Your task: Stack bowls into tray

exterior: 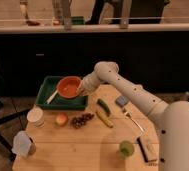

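Note:
The red-orange bowl [68,86] is over the right part of the dark green tray [44,91], tilted slightly and seemingly just above the tray floor. My gripper [81,90] is at the bowl's right rim and is shut on it. The white arm reaches in from the right. A white utensil [52,96] lies in the tray to the left of the bowl. The tray sits at the back left of the wooden table.
In front of the tray are a white lidded container [35,116], an apple [61,119], grapes [81,120], a banana [104,119] and a green vegetable [103,106]. A blue sponge [121,101], a fork [131,120], a lime-green cup [126,147] and a crumpled bag [23,144] are also on the table.

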Available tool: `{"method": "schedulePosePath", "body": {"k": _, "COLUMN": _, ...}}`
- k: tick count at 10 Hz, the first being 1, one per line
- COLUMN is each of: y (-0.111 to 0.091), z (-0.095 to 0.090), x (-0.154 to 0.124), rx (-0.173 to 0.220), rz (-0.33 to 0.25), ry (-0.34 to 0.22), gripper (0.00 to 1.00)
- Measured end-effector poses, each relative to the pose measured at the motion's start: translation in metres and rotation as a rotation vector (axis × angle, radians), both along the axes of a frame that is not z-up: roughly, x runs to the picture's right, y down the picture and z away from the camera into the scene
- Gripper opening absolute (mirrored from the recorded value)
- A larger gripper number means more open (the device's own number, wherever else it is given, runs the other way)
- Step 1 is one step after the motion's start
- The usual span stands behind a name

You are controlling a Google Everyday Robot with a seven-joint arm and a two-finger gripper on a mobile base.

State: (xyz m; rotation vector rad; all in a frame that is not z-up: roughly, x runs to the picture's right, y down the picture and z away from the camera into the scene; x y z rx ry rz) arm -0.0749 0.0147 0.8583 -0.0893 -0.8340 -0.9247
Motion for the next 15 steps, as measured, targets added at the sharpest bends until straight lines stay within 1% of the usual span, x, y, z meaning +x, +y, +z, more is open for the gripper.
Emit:
{"method": "schedulePosePath", "body": {"k": 4, "y": 0.000, "z": 0.001, "x": 0.001, "rx": 0.001, "rz": -0.003, "ry": 0.004, "gripper": 0.00}}
{"method": "schedulePosePath", "body": {"k": 5, "y": -0.002, "z": 0.003, "x": -0.001, "rx": 0.004, "rz": -0.010, "ry": 0.011, "gripper": 0.00}}
{"method": "schedulePosePath", "body": {"k": 6, "y": -0.006, "z": 0.006, "x": -0.012, "rx": 0.008, "rz": -0.020, "ry": 0.012, "gripper": 0.00}}
{"method": "schedulePosePath", "body": {"k": 7, "y": -0.011, "z": 0.008, "x": -0.016, "rx": 0.011, "rz": -0.021, "ry": 0.013, "gripper": 0.00}}
{"method": "schedulePosePath", "body": {"k": 10, "y": -0.017, "z": 0.018, "x": -0.020, "rx": 0.014, "rz": -0.021, "ry": 0.013, "gripper": 0.00}}
{"method": "schedulePosePath", "body": {"k": 12, "y": -0.018, "z": 0.023, "x": -0.020, "rx": 0.009, "rz": -0.014, "ry": 0.012, "gripper": 0.00}}
{"method": "schedulePosePath", "body": {"k": 15, "y": -0.014, "z": 0.033, "x": -0.012, "rx": -0.013, "rz": 0.001, "ry": 0.021, "gripper": 0.00}}
